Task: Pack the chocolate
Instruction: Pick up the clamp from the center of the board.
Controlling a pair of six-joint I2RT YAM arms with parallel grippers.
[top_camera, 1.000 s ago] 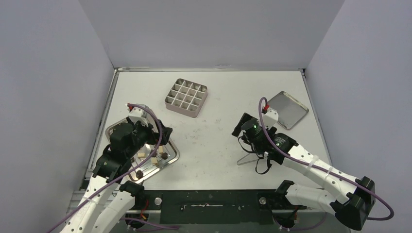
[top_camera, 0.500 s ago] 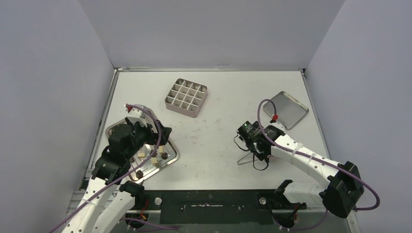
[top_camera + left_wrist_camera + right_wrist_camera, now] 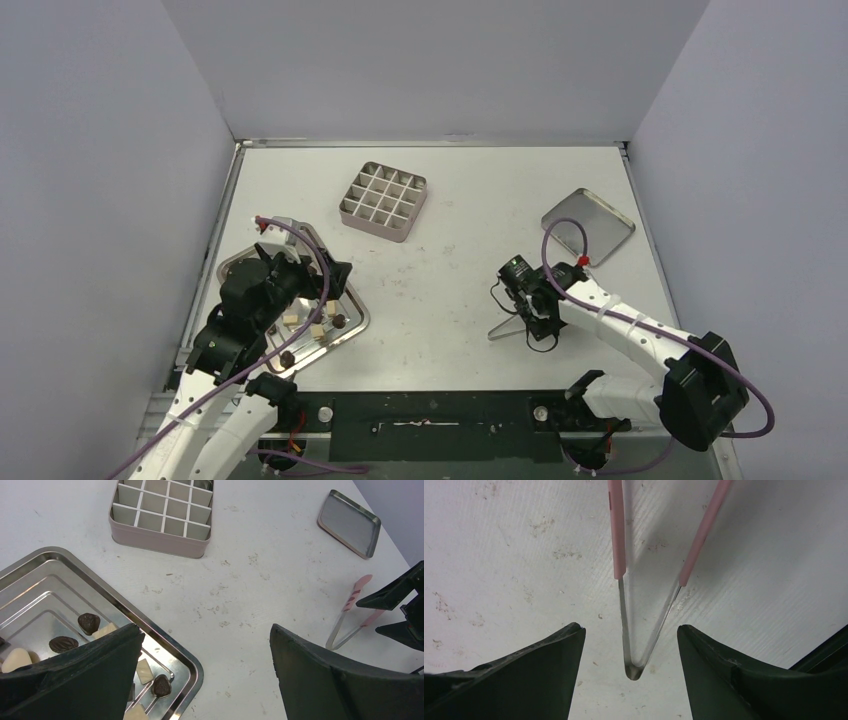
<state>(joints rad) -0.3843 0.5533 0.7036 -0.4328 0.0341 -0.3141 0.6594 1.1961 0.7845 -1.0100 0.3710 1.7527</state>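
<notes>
Scuffed white table [image 3: 470, 190], gridded tin [image 3: 383, 201] toward the back (open-topped), lid [image 3: 588, 226] far right, steel tray [image 3: 356, 322] near left, pink-tipped tongs [image 3: 505, 328] near right.

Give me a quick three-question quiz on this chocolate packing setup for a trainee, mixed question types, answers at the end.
1. True or false: the gridded tin already holds chocolate.
2. Which gripper hovers open over the tongs, left gripper or right gripper?
3. The lid lies: A on the tin; B on the table, apart from the tin; C in a gripper.
Key: 1 false; 2 right gripper; 3 B.
</notes>
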